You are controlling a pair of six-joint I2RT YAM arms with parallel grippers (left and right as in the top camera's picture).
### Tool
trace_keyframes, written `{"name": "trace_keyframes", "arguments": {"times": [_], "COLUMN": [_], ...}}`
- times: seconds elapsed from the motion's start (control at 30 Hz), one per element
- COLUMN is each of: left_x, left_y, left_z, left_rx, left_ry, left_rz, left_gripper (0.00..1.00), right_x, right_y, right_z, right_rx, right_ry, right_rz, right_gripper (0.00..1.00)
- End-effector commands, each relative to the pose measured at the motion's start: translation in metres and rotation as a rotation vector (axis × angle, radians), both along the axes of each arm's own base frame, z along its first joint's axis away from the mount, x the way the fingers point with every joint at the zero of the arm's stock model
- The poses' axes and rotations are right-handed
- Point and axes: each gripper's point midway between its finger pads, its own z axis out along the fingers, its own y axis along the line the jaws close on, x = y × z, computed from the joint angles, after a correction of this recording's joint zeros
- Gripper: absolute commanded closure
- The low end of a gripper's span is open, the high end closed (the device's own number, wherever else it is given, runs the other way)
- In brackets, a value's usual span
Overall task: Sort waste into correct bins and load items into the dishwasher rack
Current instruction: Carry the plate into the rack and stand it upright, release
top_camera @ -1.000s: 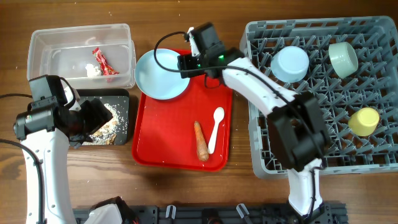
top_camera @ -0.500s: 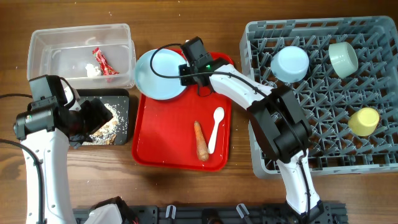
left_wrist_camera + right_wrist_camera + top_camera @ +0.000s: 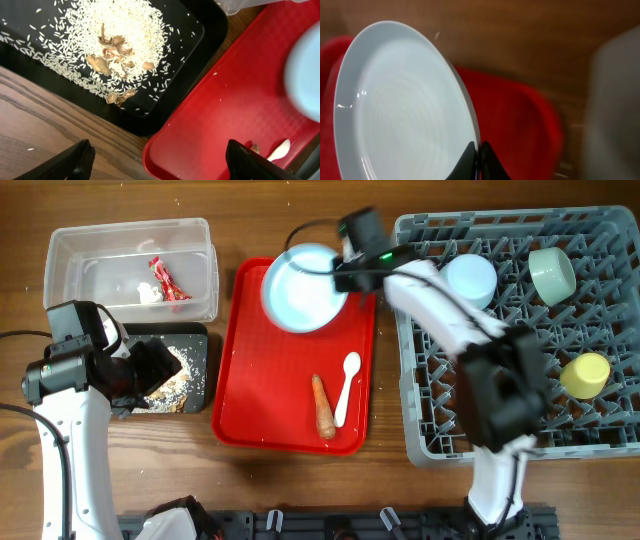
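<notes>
1 plate [image 3: 300, 290] in R gripper [image 3: 479, 152]; 2 bowls [image 3: 468, 281], 1 cup [image 3: 585, 374], 1 spoon [image 3: 347, 385]

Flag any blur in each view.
Overhead: the right arm and plate are motion-smeared, the rest sharp. Left wrist: rice on the black tray is crisp, the plate a pale blur at right. Right wrist: plate sharp, background soft.

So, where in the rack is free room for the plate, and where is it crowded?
For the plate, free pegs show along the left edge of the rack below the blue bowl, and in the strip under the yellow cup. The top row is crowded by that bowl and the green bowl.
</notes>
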Motion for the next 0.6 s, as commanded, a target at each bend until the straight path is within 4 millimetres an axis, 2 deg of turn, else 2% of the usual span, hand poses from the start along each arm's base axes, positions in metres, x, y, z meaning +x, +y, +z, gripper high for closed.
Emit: {"name": "trace_keyframes", "arguments": {"times": [0.0,0.07,0.13,0.2,0.3,0.4,0.47,0.57], "left_x": [0.003,0.003,0.003,0.003,0.003,0.003,0.003,0.003], "left_y": [0.002,0.002,0.002,0.002,0.002,0.002,0.002,0.001], "left_z": [0.007,0.007,0.007,0.007,0.007,0.007,0.007,0.007], "left_rx": [0.004,0.004,0.004,0.004,0.003,0.003,0.003,0.003], "left_ry": [-0.029,-0.029,-0.029,-0.029,-0.028,-0.028,-0.028,-0.028], "left_rz": [0.006,0.006,0.006,0.006,0.006,0.006,0.006,0.006], "left_gripper": [0.15,0.15,0.15,0.15,0.15,0.15,0.14,0.15], "right_x": [0.004,-0.001,-0.008,-0.017,-0.036,-0.059,-0.076,-0.085], "right_y": [-0.055,-0.088,-0.123,-0.162,-0.231,-0.294,-0.326,-0.349], "right_z": [0.107,0.142,0.169,0.190,0.221,0.236,0.238,0.223], "right_rx": [-0.104,-0.160,-0.237,-0.336,-0.547,-0.735,-0.822,-0.863], "right_ry": [-0.235,-0.302,-0.351,-0.387,-0.419,-0.397,-0.371,-0.313], "right_rz": [-0.064,-0.115,-0.192,-0.293,-0.490,-0.710,-0.841,-0.879], "right_gripper": [0.96,0.96,0.96,0.96,0.96,0.96,0.96,0.96]}}
